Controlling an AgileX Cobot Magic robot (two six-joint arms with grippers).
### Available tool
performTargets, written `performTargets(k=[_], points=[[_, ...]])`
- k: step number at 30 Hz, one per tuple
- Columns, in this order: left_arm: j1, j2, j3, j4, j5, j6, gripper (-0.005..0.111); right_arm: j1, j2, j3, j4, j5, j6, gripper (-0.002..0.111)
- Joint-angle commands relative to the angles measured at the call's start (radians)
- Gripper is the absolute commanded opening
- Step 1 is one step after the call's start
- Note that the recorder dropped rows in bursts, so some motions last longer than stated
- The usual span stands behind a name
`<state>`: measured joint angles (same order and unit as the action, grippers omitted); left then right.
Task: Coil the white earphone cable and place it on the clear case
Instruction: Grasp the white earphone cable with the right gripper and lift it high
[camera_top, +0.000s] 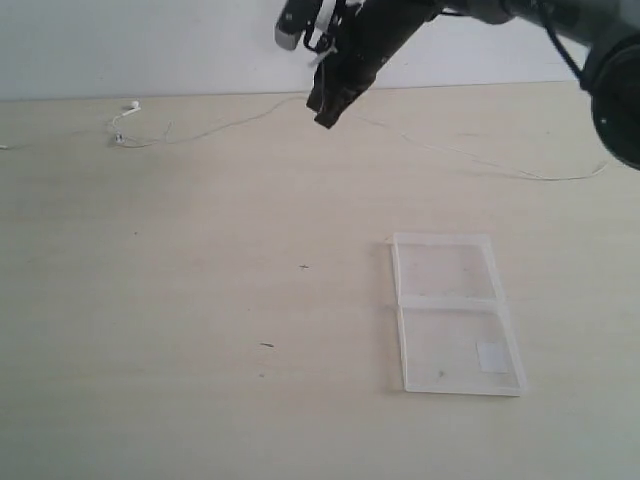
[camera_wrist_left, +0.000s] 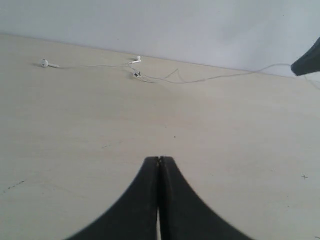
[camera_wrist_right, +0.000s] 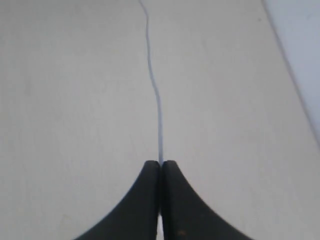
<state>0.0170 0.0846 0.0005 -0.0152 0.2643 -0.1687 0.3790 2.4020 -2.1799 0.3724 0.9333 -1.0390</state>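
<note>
The white earphone cable (camera_top: 225, 126) lies stretched along the far side of the table, with its earbuds (camera_top: 133, 104) at the far left and a long tail running off to the right. My right gripper (camera_top: 326, 118) reaches over the middle of the cable; in the right wrist view the gripper (camera_wrist_right: 160, 162) is shut on the thin wire (camera_wrist_right: 156, 95), which leads straight out from the tips. My left gripper (camera_wrist_left: 159, 158) is shut on nothing, hovering over bare table, and does not show in the exterior view. The clear case (camera_top: 447, 270) lies open and flat at the near right, far from both grippers.
A pale wall (camera_top: 150, 40) rises right behind the cable at the table's far edge. The case's whitish patch (camera_top: 491, 356) is on its nearer half. In the left wrist view the right gripper (camera_wrist_left: 306, 62) shows at the side, with the cable (camera_wrist_left: 200, 79) lying ahead.
</note>
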Motion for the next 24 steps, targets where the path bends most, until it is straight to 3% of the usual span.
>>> performTargets(k=[1,5,12,24], points=[[0.002,-0.006,-0.001,0.0,0.0,0.004,0.0,-0.001,-0.108,-0.003,-0.073,0.073,0.157,0.0],[0.002,-0.006,-0.001,0.0,0.0,0.004,0.0,-0.001,-0.196,-0.003,-0.176,0.144,0.303,0.0],[0.002,-0.006,-0.001,0.0,0.0,0.004,0.0,-0.003,-0.356,-0.003,-0.195,0.288,0.416,0.0],[0.002,-0.006,-0.001,0.0,0.0,0.004,0.0,-0.003,-0.653,0.001,-0.133,0.288,0.55,0.0]])
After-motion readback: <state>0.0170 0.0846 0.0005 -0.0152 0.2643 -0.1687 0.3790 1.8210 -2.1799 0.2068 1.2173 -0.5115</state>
